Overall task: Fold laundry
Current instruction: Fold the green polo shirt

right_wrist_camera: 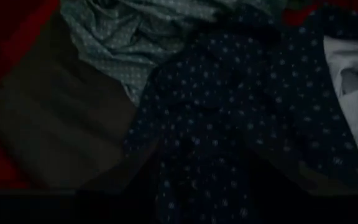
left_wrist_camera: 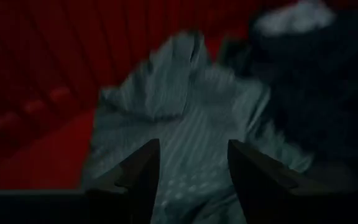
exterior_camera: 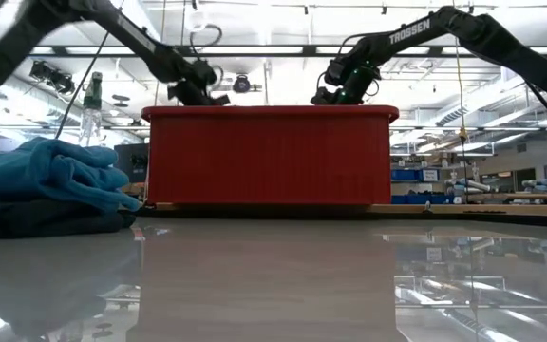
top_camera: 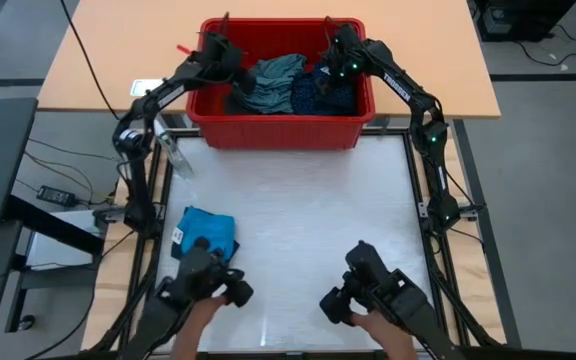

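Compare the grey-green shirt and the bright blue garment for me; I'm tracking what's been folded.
The grey-green shirt lies crumpled inside the red bin, while the bright blue garment sits outside it on the white table, stacked as a neat folded bundle. The shirt carries a fine pale dot pattern; the blue one looks plain. The left gripper hangs open just above the shirt; no gripper is near the blue one. Both are soft cloth.
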Available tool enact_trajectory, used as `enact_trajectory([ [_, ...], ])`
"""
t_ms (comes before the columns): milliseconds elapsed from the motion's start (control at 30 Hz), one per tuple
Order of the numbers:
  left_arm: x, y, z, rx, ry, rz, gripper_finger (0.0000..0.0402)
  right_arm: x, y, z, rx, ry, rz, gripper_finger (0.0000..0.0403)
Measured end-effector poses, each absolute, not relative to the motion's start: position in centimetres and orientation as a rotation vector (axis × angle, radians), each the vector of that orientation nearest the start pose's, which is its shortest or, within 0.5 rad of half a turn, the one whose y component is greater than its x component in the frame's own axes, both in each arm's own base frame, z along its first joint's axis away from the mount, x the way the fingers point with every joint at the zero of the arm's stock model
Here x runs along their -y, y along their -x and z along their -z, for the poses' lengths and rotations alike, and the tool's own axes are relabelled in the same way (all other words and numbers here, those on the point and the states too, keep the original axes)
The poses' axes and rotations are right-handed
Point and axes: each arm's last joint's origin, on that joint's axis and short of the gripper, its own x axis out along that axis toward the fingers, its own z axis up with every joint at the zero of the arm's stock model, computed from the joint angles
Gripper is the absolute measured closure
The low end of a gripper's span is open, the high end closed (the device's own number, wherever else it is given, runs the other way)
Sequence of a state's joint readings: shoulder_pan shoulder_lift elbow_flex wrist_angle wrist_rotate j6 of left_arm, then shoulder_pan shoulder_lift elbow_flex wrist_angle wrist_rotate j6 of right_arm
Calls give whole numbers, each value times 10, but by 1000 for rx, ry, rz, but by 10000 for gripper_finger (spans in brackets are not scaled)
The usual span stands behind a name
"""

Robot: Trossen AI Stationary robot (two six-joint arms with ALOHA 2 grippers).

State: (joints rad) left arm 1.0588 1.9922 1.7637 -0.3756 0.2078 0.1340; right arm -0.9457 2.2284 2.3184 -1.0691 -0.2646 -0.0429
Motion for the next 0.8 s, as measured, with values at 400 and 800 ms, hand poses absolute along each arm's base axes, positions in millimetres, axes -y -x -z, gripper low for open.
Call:
enact_trajectory([
  [400, -416, -238, -246, -765, 147, -774, 255, 377, -283, -314, -849, -547, 591, 176],
  [800, -396, -241, -331, -573, 35, -779, 398, 372, -280, -335, -751, -565, 594, 190],
])
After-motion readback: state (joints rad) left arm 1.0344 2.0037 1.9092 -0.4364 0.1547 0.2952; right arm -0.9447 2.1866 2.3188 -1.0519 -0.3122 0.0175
